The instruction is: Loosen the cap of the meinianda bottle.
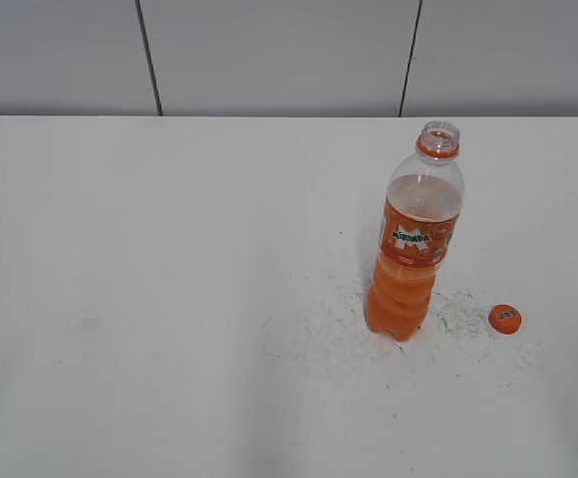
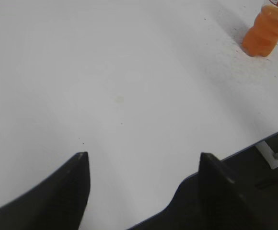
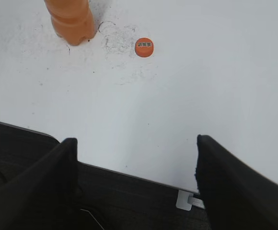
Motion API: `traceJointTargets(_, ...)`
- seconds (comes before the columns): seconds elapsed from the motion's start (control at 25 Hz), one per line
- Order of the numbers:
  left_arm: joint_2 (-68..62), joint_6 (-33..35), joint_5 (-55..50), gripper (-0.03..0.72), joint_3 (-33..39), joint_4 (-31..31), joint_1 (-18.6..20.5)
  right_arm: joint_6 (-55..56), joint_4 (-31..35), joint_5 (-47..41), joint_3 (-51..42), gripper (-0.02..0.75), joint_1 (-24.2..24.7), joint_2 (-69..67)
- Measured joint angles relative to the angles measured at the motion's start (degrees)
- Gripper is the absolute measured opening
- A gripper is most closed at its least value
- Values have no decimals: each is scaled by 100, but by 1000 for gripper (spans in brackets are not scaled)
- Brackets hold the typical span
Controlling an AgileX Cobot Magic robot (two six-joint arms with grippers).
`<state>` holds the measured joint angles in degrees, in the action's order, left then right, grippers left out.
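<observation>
The meinianda bottle (image 1: 415,239) stands upright on the white table with its mouth bare and only the orange neck ring on it. The orange cap (image 1: 505,319) lies flat on the table to the right of the bottle's base. The right wrist view shows the cap (image 3: 144,47) beside the bottle's base (image 3: 72,21). The left wrist view shows the bottle's lower part (image 2: 266,32) far off at the top right. My left gripper (image 2: 144,160) is open and empty over the table. My right gripper (image 3: 134,143) is open and empty over the table's front edge. Neither arm shows in the exterior view.
The white table (image 1: 169,299) has scuff marks around the bottle. Its front edge (image 3: 129,172) shows in the right wrist view, with dark floor below. A grey panelled wall (image 1: 269,55) stands behind the table.
</observation>
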<state>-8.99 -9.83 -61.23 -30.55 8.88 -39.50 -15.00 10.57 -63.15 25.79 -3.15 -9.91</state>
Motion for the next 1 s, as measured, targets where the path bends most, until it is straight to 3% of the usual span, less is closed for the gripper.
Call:
traceJointTargets(0.36,0,0,16,543,0,0,164,0,16,6,0,565,0,2)
traceJointTargets(1.0,598,0,60,511,0,0,2915,4,21,6,0,565,0,593)
